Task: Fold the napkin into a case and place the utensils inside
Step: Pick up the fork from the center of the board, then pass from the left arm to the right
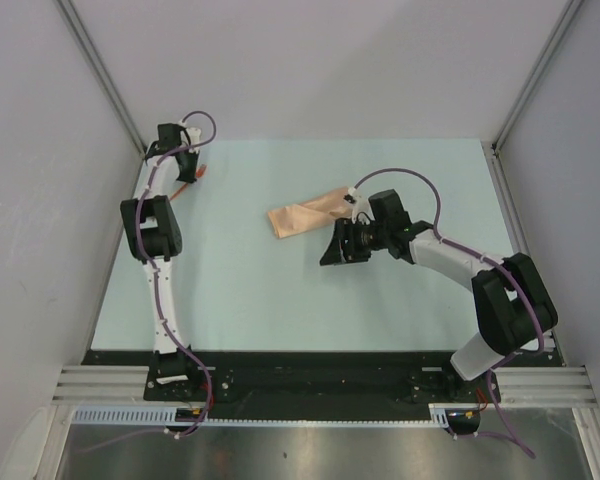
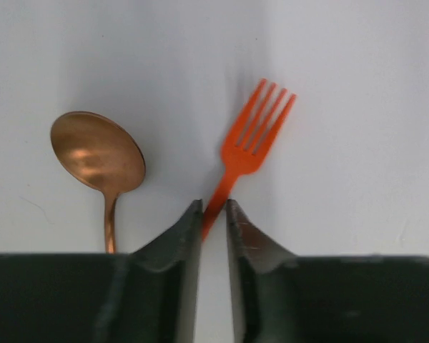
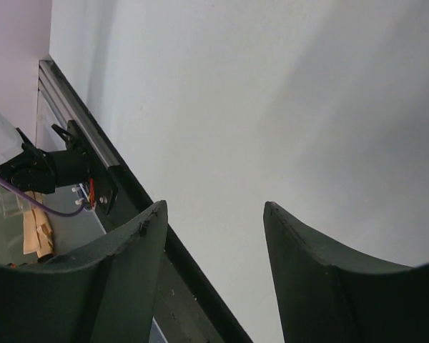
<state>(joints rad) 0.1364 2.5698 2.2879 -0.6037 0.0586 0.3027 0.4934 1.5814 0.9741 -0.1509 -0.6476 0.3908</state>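
The napkin lies folded as a narrow tan-orange case (image 1: 308,215) at mid-table. At the far left corner lie the utensils: an orange-red fork (image 2: 252,139) and, to its left, a coppery spoon (image 2: 98,152), bowl up. My left gripper (image 2: 213,207) stands over them (image 1: 188,160), its jaws drawn in narrowly on the fork's handle, which sits between the tips. The spoon's handle runs under the left finger. My right gripper (image 3: 214,211) hovers just in front of the case's right end (image 1: 332,250), open with nothing between its fingers.
White enclosure walls and aluminium posts (image 1: 100,70) close in the pale mat on three sides. A black rail (image 3: 129,186) runs along the near edge, with the left arm's base (image 3: 57,168) on it.
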